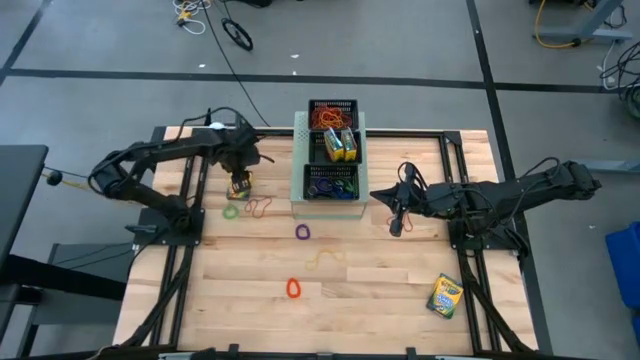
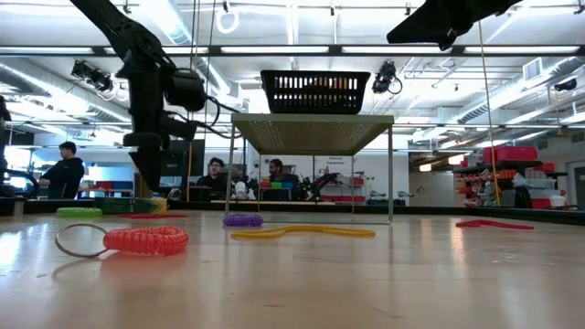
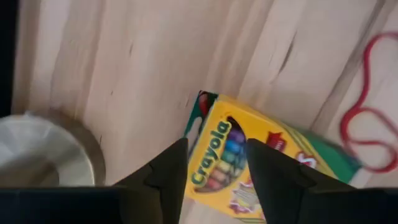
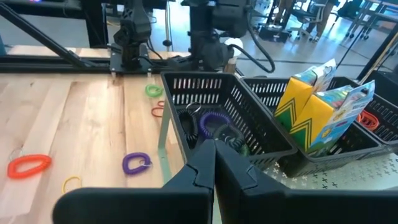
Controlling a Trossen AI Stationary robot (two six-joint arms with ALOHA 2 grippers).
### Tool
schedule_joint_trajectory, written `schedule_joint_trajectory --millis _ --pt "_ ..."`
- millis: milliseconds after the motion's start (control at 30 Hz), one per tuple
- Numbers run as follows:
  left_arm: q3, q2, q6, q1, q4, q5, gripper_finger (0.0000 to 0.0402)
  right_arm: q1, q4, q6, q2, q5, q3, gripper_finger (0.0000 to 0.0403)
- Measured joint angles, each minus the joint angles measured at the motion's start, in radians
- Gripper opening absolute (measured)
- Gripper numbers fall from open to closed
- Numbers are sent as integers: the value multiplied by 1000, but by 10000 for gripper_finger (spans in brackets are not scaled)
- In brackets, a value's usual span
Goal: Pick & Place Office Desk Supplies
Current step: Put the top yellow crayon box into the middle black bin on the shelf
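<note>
1. The left gripper (image 1: 239, 183) sits left of centre in the high view, pointed down at a crayon box (image 1: 240, 184) lying on the table (image 1: 250, 310). In the left wrist view its fingers (image 3: 171, 171) stand spread, with the crayon box (image 3: 249, 165) flat on the wood between and beyond them; whether they touch it I cannot tell.
2. That box's yellow face reads "Crayola" in green letters above a window of coloured crayons; the smaller print is unreadable.
3. Just below the gripper in the high view lie a green coil loop (image 1: 232, 211) and a red rubber band (image 1: 260, 207).
4. At upper centre stands the pale-green perforated shelf (image 1: 298, 170) carrying black mesh trays (image 1: 333, 106). The top tray holds orange and red bands, the middle one upright crayon boxes (image 1: 340, 144), the lowest dark coils.
5. Lower centre: a purple coil (image 1: 303, 231), a yellow band (image 1: 325, 259) and an orange coil (image 1: 294, 289).
6. The right gripper (image 1: 396, 226) hangs right of the perforated shelf, its fingers pressed together and holding nothing.
7. At lower right lies another crayon box (image 1: 445, 295), its lettering too small to read.
</note>
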Motion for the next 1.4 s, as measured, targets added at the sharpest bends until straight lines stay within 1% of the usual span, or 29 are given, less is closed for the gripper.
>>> schedule_joint_trajectory --millis 100,233,333,433,533,633,733,900,967,1000,1067,1100,1300,1400 --pt "14 58 133 34 2 36 180 0 -10 0 0 0 0 6" --pt "28 113 244 63 7 34 178 0 -24 0 0 -2 0 6" --pt "30 131 275 87 15 64 174 0 -31 0 0 -3 0 6" --pt "31 139 287 110 14 129 170 0 -39 -4 0 -3 0 6" --pt "31 141 289 123 16 153 160 0 -42 -19 0 -13 0 6" --pt "30 143 280 134 13 191 136 0 -42 -26 0 -29 0 6" --pt "30 144 270 134 6 234 99 0 -44 -26 0 -30 0 6" --pt "29 144 284 117 -36 240 27 0 -44 -26 0 -48 0 6" --pt "27 141 257 104 -60 239 9 0 -44 -26 0 -48 0 6" --pt "27 140 241 96 -65 239 7 0 -45 -26 0 -48 0 6" --pt "26 137 202 83 -67 228 11 0 -44 -26 0 -48 0 6" --pt "26 135 192 79 -66 225 20 0 -44 -26 0 -48 0 6" --pt "25 129 147 71 -62 224 98 0 -45 -26 0 -48 0 6" --pt "25 129 146 71 -49 226 129 0 -45 -26 0 -48 0 6"
